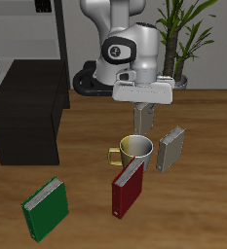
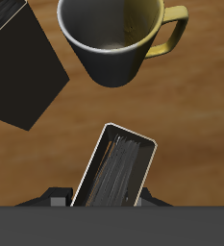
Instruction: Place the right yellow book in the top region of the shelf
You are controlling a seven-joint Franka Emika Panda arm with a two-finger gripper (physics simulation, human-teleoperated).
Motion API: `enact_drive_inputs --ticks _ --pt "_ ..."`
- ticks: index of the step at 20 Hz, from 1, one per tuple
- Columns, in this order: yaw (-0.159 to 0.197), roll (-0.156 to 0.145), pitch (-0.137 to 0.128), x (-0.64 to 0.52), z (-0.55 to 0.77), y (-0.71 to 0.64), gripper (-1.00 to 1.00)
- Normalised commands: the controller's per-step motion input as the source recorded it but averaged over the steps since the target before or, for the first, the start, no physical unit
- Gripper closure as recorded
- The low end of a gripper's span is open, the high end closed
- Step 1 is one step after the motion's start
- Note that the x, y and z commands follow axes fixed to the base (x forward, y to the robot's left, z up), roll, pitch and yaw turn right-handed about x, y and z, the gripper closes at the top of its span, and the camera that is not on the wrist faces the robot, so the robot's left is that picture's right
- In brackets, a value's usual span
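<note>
Seemingly, the right yellow book (image 1: 142,121) is clamped upright in the tool (image 1: 142,109) behind the mug (image 1: 134,149); the shelf (image 1: 27,122) is set well apart sideways.

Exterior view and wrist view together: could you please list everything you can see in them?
shelf: one, black, table's side
right yellow book: one, tan-grey, between the fingers
mug: one, white, yellow handle, mid-table
grey book: one, beside the mug
red book: one, before the mug
green book: one, near the front edge
rack: one, dark, back
plant: one, green, back
arm: one, white
fingers: two, grey, flanking the book
</note>
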Motion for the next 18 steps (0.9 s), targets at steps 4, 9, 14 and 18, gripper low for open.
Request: enact_drive_inputs --ticks 4,9,14,18 --pt "0.090 -0.094 -0.066 -0.14 0.43 -0.35 1.00" --pt "0.088 -0.136 -0.049 -0.10 0.36 -0.33 1.00" --pt "0.081 -0.160 -0.035 -0.17 0.27 -0.31 1.00" --pt "0.075 -0.157 -0.014 -0.11 0.10 -0.13 1.00"
